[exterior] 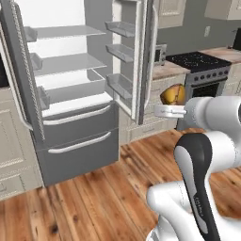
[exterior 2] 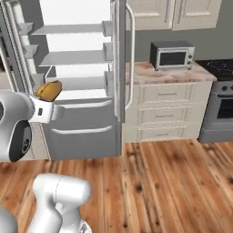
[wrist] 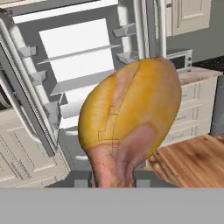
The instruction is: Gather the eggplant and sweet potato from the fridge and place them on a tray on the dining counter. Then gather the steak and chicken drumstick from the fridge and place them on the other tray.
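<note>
The gripper [exterior: 165,109] is clenched on the chicken drumstick [wrist: 131,118], which it carries in the air in front of the open fridge [exterior: 75,117], clear of the shelves and above the wooden floor [exterior 2: 159,182]. In the hand view the drumstick's long axis runs straight out from the fingers: the narrow, paler pink end sits down between the finger tips and the fat golden end points away from the hand, toward the fridge and tilted a little to the right. In the left base view it [exterior: 173,94] sits just above the white hand, to the right of the open fridge door [exterior: 141,56]; in the right base view it [exterior 2: 49,90] shows against the lower fridge shelves.

The fridge stands with both upper doors swung wide, its pale shelves bare, and its two grey drawers [exterior: 77,136] with pale bar handles closed below. Right of the fridge a cream cabinet run carries a microwave [exterior 2: 172,54] on a marbled top, and a dark stove [exterior: 202,70] stands further right. Nothing lies between the drumstick and the fridge opening.
</note>
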Robot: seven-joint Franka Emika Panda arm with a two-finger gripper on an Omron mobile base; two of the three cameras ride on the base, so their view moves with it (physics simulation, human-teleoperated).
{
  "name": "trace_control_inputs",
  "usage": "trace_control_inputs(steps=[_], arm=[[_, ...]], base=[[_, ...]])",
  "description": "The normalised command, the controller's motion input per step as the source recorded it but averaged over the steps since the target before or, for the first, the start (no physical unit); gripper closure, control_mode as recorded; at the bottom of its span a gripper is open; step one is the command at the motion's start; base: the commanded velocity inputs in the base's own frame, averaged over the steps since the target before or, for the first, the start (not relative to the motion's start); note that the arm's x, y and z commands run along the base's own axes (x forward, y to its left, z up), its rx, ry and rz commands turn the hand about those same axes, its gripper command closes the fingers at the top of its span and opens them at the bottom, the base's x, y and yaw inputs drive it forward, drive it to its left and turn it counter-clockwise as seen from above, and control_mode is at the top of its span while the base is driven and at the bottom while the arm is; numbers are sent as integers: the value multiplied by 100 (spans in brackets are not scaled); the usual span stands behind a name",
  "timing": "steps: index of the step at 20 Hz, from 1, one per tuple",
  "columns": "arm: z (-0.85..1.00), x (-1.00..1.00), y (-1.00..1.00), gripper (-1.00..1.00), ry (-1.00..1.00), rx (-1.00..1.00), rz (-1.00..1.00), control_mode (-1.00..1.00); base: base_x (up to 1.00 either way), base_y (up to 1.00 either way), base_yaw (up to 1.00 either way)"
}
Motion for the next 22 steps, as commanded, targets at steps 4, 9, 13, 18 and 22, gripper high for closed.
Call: trace_control_inputs(steps=[4,9,13,18,22], arm=[[0,0,0,100,0,0,0,100],[0,0,0,100,0,0,0,100],[0,0,0,100,0,0,0,100],[0,0,0,100,0,0,0,100],[0,0,0,100,0,0,0,100]], base=[[-89,-8,-40],[-89,-19,-48],[-79,-23,-42],[-58,-28,-37],[-26,-47,-44]])
